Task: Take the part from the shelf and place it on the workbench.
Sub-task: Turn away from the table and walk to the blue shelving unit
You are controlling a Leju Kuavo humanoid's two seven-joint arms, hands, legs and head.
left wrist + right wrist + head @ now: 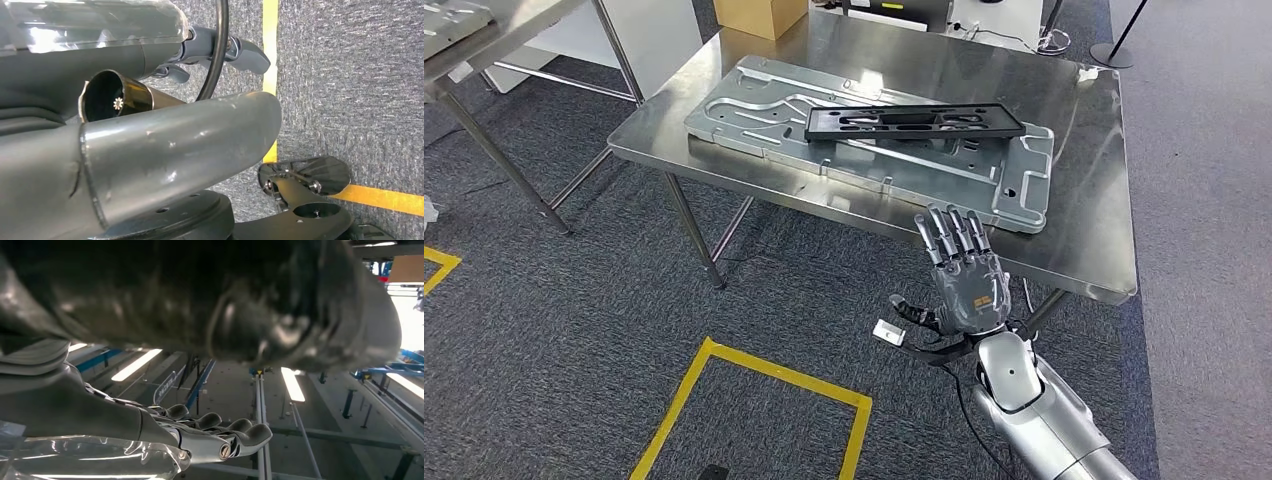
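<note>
Head view, workbench: a steel workbench (1074, 225) stood on grey carpet, with yellow floor tape (764, 372) marked in front of it.
Head view, part: a black slotted part (914, 122) lay flat on a grey metal panel (769, 115), toward the workbench's far edge; the panel spanned most of the top, one end near the right front corner.
Head view, right hand: the right hand (964, 280) was raised just before the workbench's front edge, fingers extended and slightly apart, thumb out to the side, holding nothing and touching nothing.
Head view, other: a cardboard box (759, 15) sat beyond the far left corner.
Left wrist view, left hand: the left hand (220, 50) hung over carpet and yellow tape; whether its fingers were apart or curled could not be told.
Right wrist view, right hand: the fingers (225, 432) lay straight side by side, empty, against ceiling lights (292, 385).
</note>
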